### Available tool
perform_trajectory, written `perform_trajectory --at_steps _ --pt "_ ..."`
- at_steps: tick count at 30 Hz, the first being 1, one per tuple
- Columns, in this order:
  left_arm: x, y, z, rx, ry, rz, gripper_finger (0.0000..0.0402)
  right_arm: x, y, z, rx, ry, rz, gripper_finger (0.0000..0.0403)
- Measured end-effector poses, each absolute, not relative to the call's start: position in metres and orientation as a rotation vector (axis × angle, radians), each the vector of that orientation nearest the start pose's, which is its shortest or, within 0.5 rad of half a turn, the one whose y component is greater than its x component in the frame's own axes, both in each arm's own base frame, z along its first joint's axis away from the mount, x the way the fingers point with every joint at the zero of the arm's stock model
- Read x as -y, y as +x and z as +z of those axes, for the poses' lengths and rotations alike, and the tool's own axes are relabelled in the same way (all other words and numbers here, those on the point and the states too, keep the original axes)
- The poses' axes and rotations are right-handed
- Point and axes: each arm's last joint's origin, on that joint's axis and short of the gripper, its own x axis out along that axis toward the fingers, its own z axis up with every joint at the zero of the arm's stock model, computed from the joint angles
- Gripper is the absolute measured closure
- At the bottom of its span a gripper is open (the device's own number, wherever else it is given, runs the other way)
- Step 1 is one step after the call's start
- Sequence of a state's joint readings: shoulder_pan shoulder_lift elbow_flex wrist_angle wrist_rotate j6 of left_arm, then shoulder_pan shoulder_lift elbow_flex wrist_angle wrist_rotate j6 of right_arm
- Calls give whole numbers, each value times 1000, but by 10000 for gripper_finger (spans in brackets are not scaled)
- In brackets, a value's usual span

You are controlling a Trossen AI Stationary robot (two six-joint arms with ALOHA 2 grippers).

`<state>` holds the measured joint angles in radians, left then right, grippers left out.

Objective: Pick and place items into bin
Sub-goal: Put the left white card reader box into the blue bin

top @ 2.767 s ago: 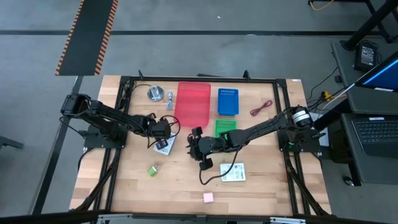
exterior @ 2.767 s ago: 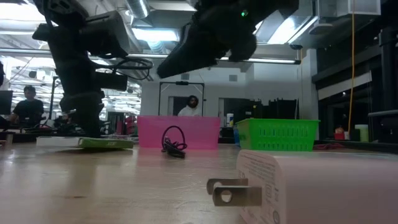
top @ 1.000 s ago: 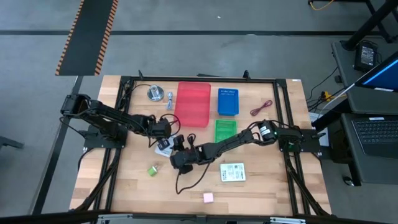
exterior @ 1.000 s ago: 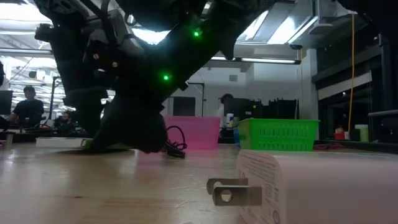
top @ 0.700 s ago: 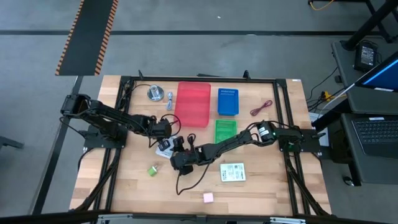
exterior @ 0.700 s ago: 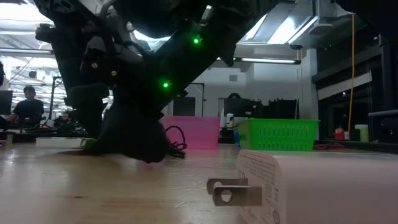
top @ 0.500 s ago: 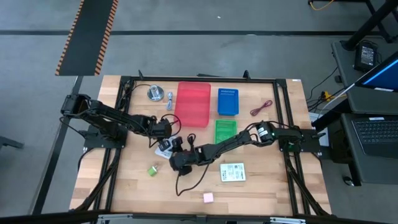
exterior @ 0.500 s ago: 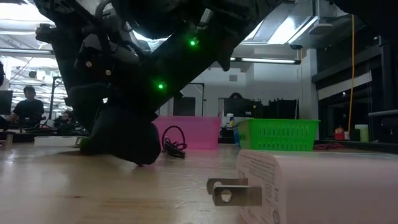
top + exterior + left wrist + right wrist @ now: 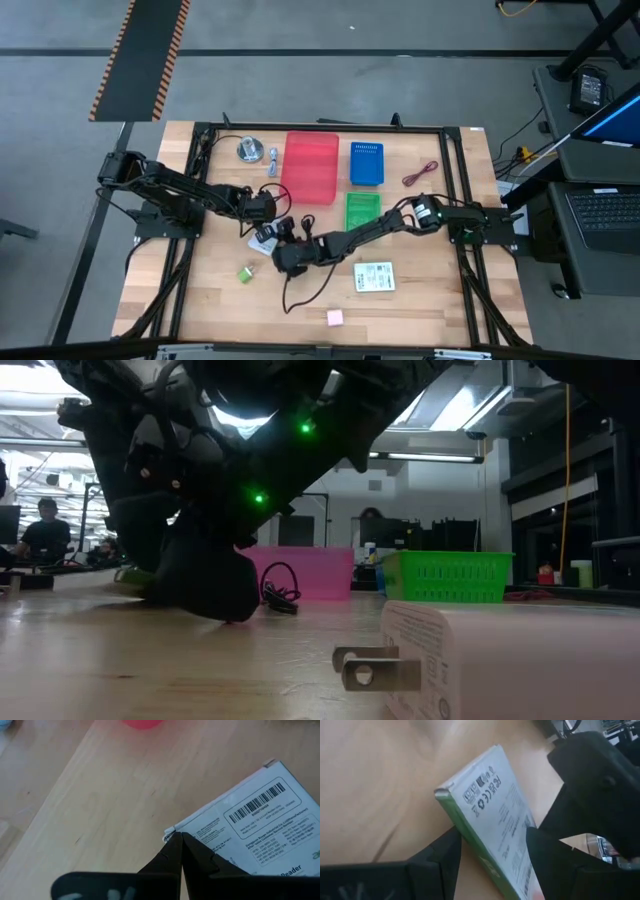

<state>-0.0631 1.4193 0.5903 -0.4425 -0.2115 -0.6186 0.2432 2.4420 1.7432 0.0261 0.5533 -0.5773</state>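
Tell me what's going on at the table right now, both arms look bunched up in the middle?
Both arms are working one white printed box at mid-table. The left gripper is pinched shut on its corner, and the right gripper sits open with a finger on either side of its tilted edge. The red bin stands behind them.

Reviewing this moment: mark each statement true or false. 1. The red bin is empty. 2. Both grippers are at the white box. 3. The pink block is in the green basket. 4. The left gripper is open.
1. True: nothing shows in the red bin.
2. True: the left gripper and right gripper meet at the white box.
3. False: the pink block lies on the table, apart from the green basket.
4. False: its fingers are shut on the box's edge.
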Motion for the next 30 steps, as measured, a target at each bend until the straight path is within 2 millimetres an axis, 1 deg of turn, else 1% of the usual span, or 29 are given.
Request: perform_trajectory --at_steps 8,11,18,22,27,30 --pt "12 222 134 -1132 -355 473 400 -103 511 105 -693 -824 -139 204" --pt "15 224 135 -1120 -368 435 400 -102 511 106 -695 -852 -136 215" --pt "17 225 135 -1114 -355 423 400 -102 512 106 -693 -859 -133 283" --pt "16 225 135 -1112 -344 428 400 -107 510 106 -692 -865 -127 322" --pt "15 225 135 -1112 -311 426 400 -114 507 104 -714 -894 -127 384" --pt "15 225 135 -1106 -301 438 400 -117 506 107 -714 -898 -113 388"
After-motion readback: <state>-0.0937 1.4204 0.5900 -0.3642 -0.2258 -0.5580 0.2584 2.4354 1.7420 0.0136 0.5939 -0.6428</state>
